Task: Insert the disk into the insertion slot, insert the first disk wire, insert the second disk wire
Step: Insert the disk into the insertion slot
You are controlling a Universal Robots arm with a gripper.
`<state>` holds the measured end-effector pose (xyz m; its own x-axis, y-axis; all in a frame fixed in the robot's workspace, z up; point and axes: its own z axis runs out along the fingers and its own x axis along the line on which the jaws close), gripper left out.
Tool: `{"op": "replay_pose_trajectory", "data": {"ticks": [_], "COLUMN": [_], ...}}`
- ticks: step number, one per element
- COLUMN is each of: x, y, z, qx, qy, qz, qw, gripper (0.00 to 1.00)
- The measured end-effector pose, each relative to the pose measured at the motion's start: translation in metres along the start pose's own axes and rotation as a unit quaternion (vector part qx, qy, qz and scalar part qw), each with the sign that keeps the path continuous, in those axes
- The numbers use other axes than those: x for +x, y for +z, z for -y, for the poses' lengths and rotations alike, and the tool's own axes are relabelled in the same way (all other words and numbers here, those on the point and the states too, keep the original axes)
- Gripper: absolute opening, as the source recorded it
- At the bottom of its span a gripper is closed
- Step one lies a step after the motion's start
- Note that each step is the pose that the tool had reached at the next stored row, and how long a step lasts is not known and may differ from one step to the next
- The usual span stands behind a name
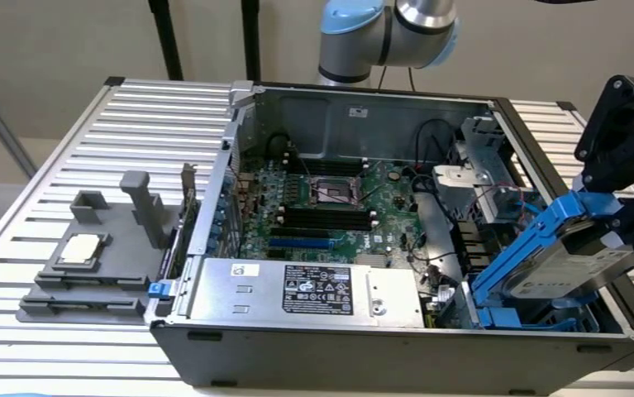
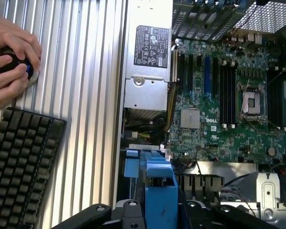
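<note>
The black gripper (image 1: 617, 234) is clamped on the upper end of the disk (image 1: 560, 271), a flat silver-grey rectangular hard drive with a white printed label in a bright blue plastic carrier. The disk hangs steeply tilted from the jaws. Its lower end dips down to the insertion slot (image 1: 521, 318), a dark grey metal bay with bright blue plastic rails directly beneath the jaws, in the corner of the open dark grey computer case (image 1: 405, 356). The lower edge seems to be at the rails, but whether it touches them is hard to make out. Just beside the jaws, further into the case, sit bundled cables and a grey metal drive cage (image 1: 482, 145). Beyond these lies the green motherboard (image 1: 388, 211) with its square black socket (image 1: 333, 192), and next to it the large silver power-supply box with a black-and-white label (image 1: 306, 289) along the case wall. Well away from the jaws, outside the case, the ribbed aluminium table (image 1: 151, 124) carries a grey plastic fixture (image 1: 102, 285) with a small square silver chip (image 1: 79, 248) seated on it. In the wrist view, on the table past the power-supply box, a black keyboard (image 2: 19, 162) lies flat. Farthest from the jaws, a person's hands (image 2: 12, 43) are cupped around a small round black controller with a blue ring (image 2: 15, 67).
</note>
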<state>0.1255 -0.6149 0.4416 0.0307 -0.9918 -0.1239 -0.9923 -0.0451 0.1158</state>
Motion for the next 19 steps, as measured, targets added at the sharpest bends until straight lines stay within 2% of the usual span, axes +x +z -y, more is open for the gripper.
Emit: {"op": "replay_pose_trajectory", "data": {"ticks": [5,10,12,16,19], "x": [-0.0004,-0.0011,-0.0006,-0.0002,0.0001], "y": [0.0007,-0.0058,-0.0069,-0.0064,-0.0055], "z": [0.0004,-0.0003,-0.0004,0.0,0.0027], "qx": [-0.0007,-0.004,-0.0075,-0.0166,-0.0194], "qy": [-0.003,-0.003,-0.003,-0.001,-0.001], "qz": [-0.0003,-0.0002,0.0,0.0005,0.0006], "qw": [1.0,1.0,1.0,0.9999,0.9998], "gripper": [0.32,0.32,0.32,0.32,0.32]}}
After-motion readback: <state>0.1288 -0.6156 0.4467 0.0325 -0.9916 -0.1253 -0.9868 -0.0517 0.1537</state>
